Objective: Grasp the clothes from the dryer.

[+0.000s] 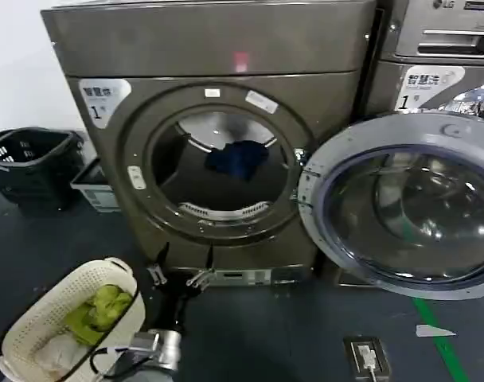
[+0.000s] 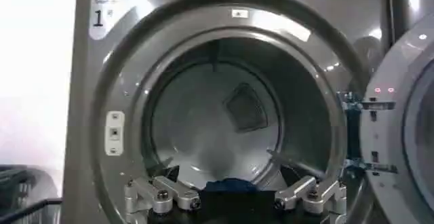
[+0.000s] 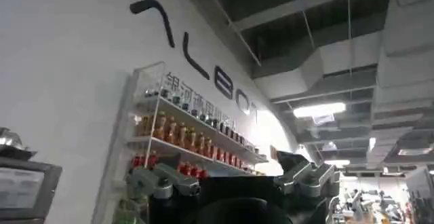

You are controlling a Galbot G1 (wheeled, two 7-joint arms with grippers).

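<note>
The dryer (image 1: 214,143) stands with its door (image 1: 405,207) swung fully open beside the porthole. The clothes (image 1: 238,157), a dark blue bundle, lie inside the drum. The left gripper (image 1: 177,277) hovers low before the porthole, jaws spread wide and empty. The right gripper (image 3: 234,181) points away from the dryer toward a shelf of bottles (image 3: 183,140), jaws open and empty.
</note>
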